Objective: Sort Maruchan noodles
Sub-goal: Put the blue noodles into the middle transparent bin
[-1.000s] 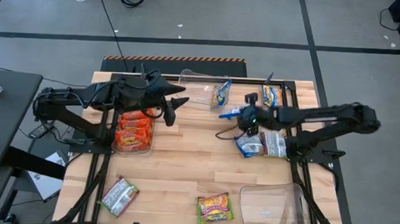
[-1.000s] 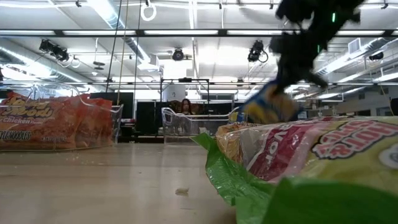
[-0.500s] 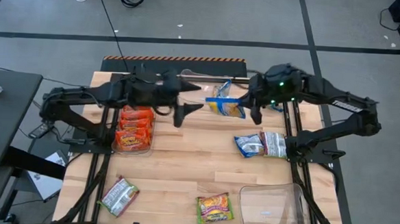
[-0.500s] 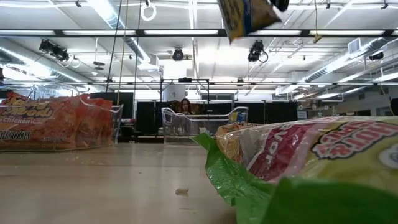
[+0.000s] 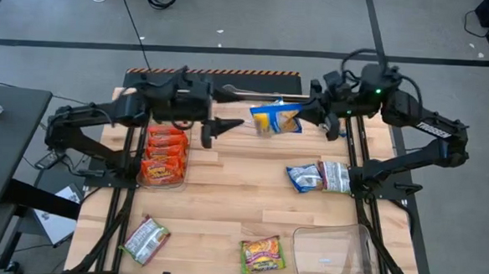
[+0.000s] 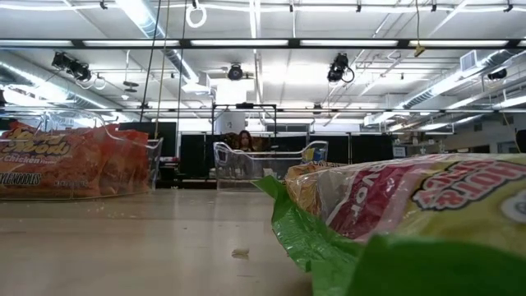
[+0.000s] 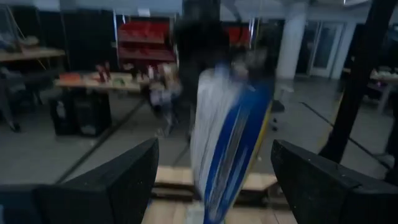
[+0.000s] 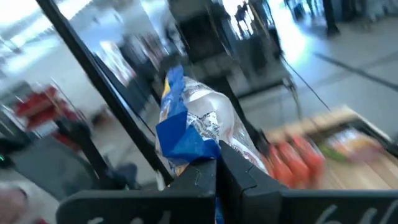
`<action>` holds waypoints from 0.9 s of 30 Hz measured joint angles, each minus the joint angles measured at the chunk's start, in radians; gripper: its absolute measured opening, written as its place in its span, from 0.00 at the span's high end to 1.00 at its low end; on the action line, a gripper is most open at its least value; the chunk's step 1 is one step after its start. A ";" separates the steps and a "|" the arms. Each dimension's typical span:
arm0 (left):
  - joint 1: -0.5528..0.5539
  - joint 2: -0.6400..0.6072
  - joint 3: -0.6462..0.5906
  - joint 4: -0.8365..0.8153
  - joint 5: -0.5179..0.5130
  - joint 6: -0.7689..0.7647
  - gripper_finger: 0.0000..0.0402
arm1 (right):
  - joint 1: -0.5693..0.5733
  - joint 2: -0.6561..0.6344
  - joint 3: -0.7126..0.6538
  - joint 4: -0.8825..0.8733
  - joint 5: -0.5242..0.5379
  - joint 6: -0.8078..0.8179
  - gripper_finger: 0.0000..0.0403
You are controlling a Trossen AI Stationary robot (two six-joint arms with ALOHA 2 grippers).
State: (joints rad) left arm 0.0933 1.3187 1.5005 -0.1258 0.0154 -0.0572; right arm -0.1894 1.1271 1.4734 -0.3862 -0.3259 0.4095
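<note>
Between my right gripper's (image 8: 217,163) pressed-together fingers I pinch a blue-and-yellow packet (image 8: 189,127) by one crumpled corner; from that wrist it is crinkly film, blue at the pinch and silvery-clear beyond. From above, the same packet (image 5: 275,120) hangs in the air over the far part of the wooden table (image 5: 225,195), my right gripper (image 5: 306,115) on one side of it and my left gripper (image 5: 216,127) on the other, apart from it, fingers spread wide. My left wrist camera sees what the overhead cannot: the packet (image 7: 227,149) edge-on, a thin blurred blue and white sliver with a yellow seam, framed by my two dark fingers (image 7: 121,180) and touching neither. Nearest the table-level camera lies a yellow-green packet (image 6: 411,222) with pink on it, glossy and puckered, filling that picture's corner; overhead it (image 5: 261,255) is a small flat rectangle by the near edge, a silver-white packet (image 5: 146,240) lying well to one side of it. Farther back, orange-red packets (image 5: 164,154) are stacked in a clear tray (image 5: 160,181) under my left arm, and two more loose packets (image 5: 318,176) lie beneath my right. An empty clear tray (image 5: 331,252) sits at the near corner.
</note>
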 joint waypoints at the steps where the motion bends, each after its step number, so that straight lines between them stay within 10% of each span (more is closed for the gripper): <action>1: 0.000 0.013 -0.001 -0.001 0.014 0.000 0.22 | 0.000 0.000 0.000 0.033 -0.001 0.009 0.99; 27: 0.022 0.226 -0.001 0.340 0.167 0.023 0.22 | 0.034 0.006 0.000 0.095 0.043 0.029 0.99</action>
State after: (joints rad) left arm 0.1150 1.5448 1.4997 0.2143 0.1823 -0.0339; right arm -0.1555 1.1333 1.4734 -0.2911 -0.2826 0.4386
